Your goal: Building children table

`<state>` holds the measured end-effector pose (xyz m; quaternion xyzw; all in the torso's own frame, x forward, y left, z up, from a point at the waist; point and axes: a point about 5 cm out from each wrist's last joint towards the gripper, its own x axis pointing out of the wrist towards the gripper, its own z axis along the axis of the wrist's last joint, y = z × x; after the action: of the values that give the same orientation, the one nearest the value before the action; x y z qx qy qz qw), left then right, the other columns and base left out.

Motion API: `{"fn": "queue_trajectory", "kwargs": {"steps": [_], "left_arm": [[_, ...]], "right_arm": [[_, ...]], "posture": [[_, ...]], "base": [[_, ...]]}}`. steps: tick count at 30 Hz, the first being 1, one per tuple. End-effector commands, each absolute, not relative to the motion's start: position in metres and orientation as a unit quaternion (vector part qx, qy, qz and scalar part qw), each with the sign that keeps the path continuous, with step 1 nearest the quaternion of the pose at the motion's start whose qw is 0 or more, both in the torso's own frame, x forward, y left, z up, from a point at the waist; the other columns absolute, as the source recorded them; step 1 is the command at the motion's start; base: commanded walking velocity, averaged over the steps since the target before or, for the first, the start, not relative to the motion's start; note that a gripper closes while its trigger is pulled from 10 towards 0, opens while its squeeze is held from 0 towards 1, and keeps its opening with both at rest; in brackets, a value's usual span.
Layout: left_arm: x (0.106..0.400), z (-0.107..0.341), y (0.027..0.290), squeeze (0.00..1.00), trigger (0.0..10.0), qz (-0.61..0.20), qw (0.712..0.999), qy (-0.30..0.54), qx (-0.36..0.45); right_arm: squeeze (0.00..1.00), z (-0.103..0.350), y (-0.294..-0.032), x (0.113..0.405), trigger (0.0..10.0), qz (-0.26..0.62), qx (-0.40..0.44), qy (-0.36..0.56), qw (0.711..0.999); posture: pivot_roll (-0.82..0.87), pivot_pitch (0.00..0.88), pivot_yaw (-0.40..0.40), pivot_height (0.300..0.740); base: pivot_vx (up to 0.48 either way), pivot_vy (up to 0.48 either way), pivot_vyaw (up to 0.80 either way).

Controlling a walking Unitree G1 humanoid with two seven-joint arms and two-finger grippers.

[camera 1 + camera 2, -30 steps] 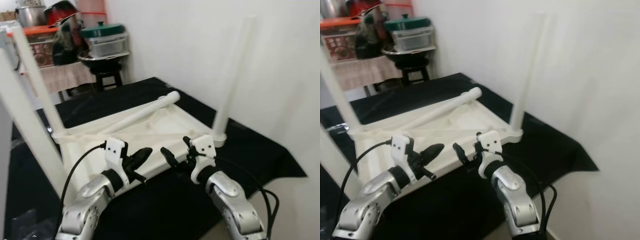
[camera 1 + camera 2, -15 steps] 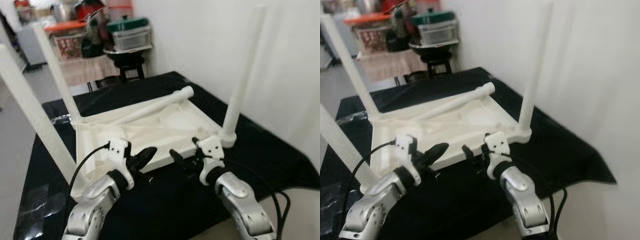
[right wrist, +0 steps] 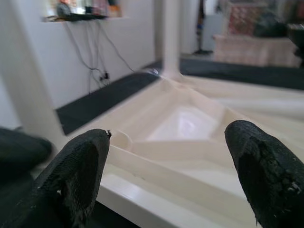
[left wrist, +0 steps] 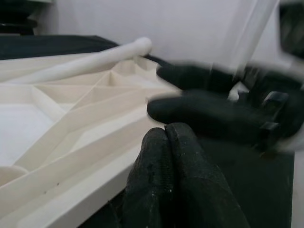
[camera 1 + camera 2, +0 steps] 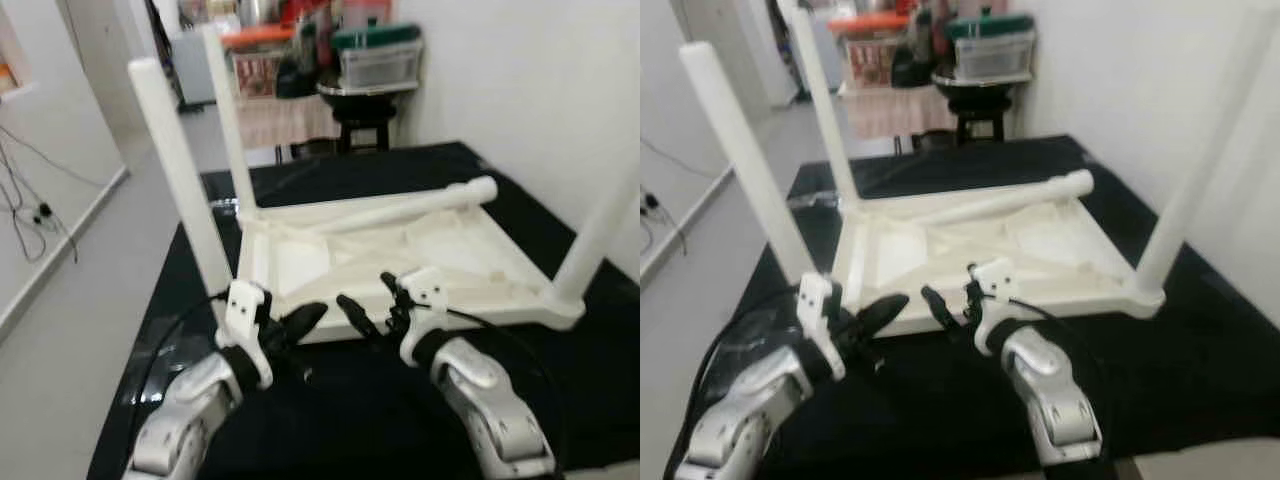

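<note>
Left eye view: a white tabletop (image 5: 400,250) lies upside down on a black cloth (image 5: 330,420), with three legs standing up from its corners: one at 10 o'clock (image 5: 180,190), one at 11 o'clock (image 5: 228,120) and one at 3 o'clock (image 5: 600,235). A fourth, loose leg (image 5: 400,210) lies across the far side of the tabletop. The left gripper (image 5: 298,322) sits at 7 o'clock, just before the tabletop's near edge, its fingers pressed together on nothing. The right gripper (image 5: 372,305) sits at 6 o'clock beside it, fingers spread apart, also empty. A stool (image 5: 362,125) with a plastic box (image 5: 378,65) stands past the cloth at 12 o'clock. Right eye view: the same layout, both grippers side by side at the near edge. Left wrist view: the two fingertips (image 4: 166,142) meet with no gap, just beside the tabletop's rim; the right gripper is a dark blur beyond them. Right wrist view: its fingers (image 3: 78,166) stand wide apart, framing the ribbed underside of the tabletop without touching it.
</note>
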<state>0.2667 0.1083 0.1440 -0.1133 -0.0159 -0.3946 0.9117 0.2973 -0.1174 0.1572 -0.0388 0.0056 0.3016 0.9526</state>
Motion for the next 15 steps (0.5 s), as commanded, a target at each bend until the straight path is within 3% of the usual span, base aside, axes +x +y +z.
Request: {"fn": "queue_trajectory", "kwargs": {"steps": [1, 5, 7, 9, 12, 13, 14, 15], "left_arm": [[0.265, 0.147, 0.104, 0.0, 10.0, -0.408, 0.906, -0.02, -0.112], [0.265, 0.147, 0.105, 0.0, 10.0, -0.403, 0.907, -0.02, -0.116], [0.266, 0.147, 0.106, 0.0, 10.0, -0.396, 0.911, -0.02, -0.117], [0.268, 0.147, 0.111, 0.0, 10.0, -0.364, 0.923, -0.018, -0.12], [0.272, 0.145, 0.117, 0.0, 10.0, -0.331, 0.935, -0.014, -0.129], [0.277, 0.139, 0.137, 0.0, 10.0, -0.226, 0.964, 0.0, -0.14], [0.277, 0.136, 0.147, 0.0, 10.0, -0.173, 0.975, 0.006, -0.142], [0.277, 0.136, 0.147, 0.0, 10.0, -0.173, 0.975, 0.006, -0.142]], "right_arm": [[0.0, 0.164, -0.122, 0.298, 10.0, 0.323, -0.063, 0.001, 0.944], [0.0, 0.169, -0.123, 0.299, 10.0, 0.342, -0.084, -0.005, 0.936], [0.0, 0.173, -0.124, 0.299, 10.0, 0.369, -0.112, -0.006, 0.923], [0.0, 0.175, -0.123, 0.295, 10.0, 0.427, -0.213, 0.002, 0.879], [0.0, 0.173, -0.123, 0.295, 10.0, 0.441, -0.279, 0.006, 0.853], [0.0, 0.169, -0.123, 0.305, 10.0, 0.432, -0.372, 0.019, 0.821], [0.0, 0.168, -0.124, 0.313, 10.0, 0.414, -0.405, 0.026, 0.815], [0.0, 0.168, -0.124, 0.313, 10.0, 0.414, -0.405, 0.026, 0.815]], "posture": [[-0.12, 0.0, 0.015, 0.74], [-0.12, 0.0, 0.014, 0.74], [-0.12, 0.0, 0.015, 0.74], [-0.12, 0.0, 0.014, 0.74], [-0.12, 0.0, 0.011, 0.74], [-0.1, 0.0, 0.001, 0.74], [-0.1, 0.0, 0.001, 0.74], [-0.1, 0.0, 0.001, 0.74]], "base": [[0.0, -0.472, 0.0], [0.0, -0.472, 0.0], [0.0, 0.0, 0.0], [0.0, 0.0, 0.0], [0.0, 0.0, 0.0], [0.0, 0.0, 0.0], [0.0, 0.0, 0.0], [0.0, 0.0, 0.0]]}}
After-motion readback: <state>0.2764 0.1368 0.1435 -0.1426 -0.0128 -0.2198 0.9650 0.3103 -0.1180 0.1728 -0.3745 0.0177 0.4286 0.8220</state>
